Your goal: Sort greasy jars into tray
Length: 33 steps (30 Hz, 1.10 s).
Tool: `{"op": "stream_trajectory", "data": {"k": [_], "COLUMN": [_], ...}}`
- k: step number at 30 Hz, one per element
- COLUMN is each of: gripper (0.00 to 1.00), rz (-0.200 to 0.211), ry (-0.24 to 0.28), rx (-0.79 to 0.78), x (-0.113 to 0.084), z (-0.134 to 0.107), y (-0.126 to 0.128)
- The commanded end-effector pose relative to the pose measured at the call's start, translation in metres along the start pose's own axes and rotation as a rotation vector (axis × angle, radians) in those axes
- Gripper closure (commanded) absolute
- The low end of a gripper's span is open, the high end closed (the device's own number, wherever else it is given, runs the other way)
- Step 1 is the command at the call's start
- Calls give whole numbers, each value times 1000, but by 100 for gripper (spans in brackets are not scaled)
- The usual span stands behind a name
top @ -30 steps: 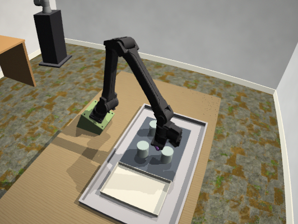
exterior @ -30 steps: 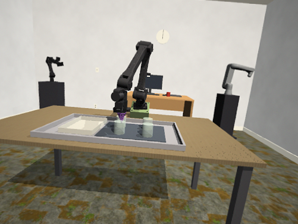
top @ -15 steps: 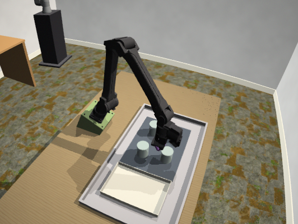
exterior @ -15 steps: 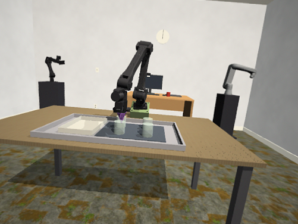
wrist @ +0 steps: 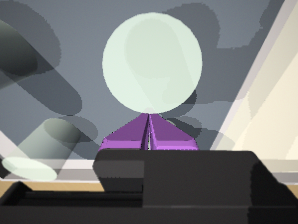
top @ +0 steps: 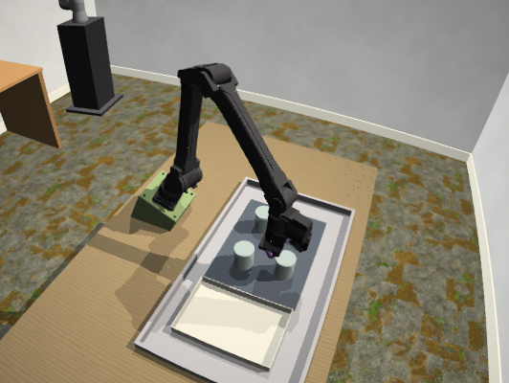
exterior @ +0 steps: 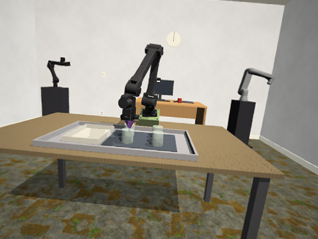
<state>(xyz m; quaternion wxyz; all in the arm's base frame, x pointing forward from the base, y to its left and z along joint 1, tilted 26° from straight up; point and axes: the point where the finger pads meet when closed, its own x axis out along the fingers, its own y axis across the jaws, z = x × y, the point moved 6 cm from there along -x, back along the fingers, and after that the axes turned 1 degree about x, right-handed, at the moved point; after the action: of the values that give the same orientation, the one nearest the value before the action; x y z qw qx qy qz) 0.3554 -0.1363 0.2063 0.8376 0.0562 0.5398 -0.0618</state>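
Observation:
My gripper (top: pixel 270 254) (exterior: pixel 129 128) (wrist: pixel 149 112) is shut and empty, purple fingertips together beside the top of one pale jar (top: pixel 285 264) (exterior: pixel 127 136) (wrist: pixel 152 62); whether they touch cannot be told. This jar stands upright on the dark mat (top: pixel 268 287) (exterior: pixel 141 145). A second jar (top: pixel 244 256) stands on the base side, mostly hidden in the wrist view. A third jar (top: pixel 260 219) (exterior: pixel 157 128) (wrist: pixel 37 155) stands farther from the tray. The fourth jar (exterior: pixel 157 139) (wrist: pixel 15 55) is hidden behind the gripper in the top view. The cream tray (top: pixel 215 321) (exterior: pixel 88 133) (wrist: pixel 280 100) holds no jar.
A raised grey rim (top: pixel 167 361) (exterior: pixel 115 151) surrounds the steel top with mat and tray. The arm's green base block (top: pixel 165 211) (exterior: pixel 149 120) stands on the wooden table outside it. The tray lies directly beside the mat's edge.

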Motion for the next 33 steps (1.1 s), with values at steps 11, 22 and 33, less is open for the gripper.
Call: {"op": "stream_trajectory", "data": {"k": [11, 22, 33], "gripper": [100, 100, 100], "rz": [-6, -6, -6], "ry": [-26, -26, -26], "rx": [-1, -1, -1], "x": [-8, -8, -8], "z": [22, 23, 24], "y": [1, 1, 1]}}
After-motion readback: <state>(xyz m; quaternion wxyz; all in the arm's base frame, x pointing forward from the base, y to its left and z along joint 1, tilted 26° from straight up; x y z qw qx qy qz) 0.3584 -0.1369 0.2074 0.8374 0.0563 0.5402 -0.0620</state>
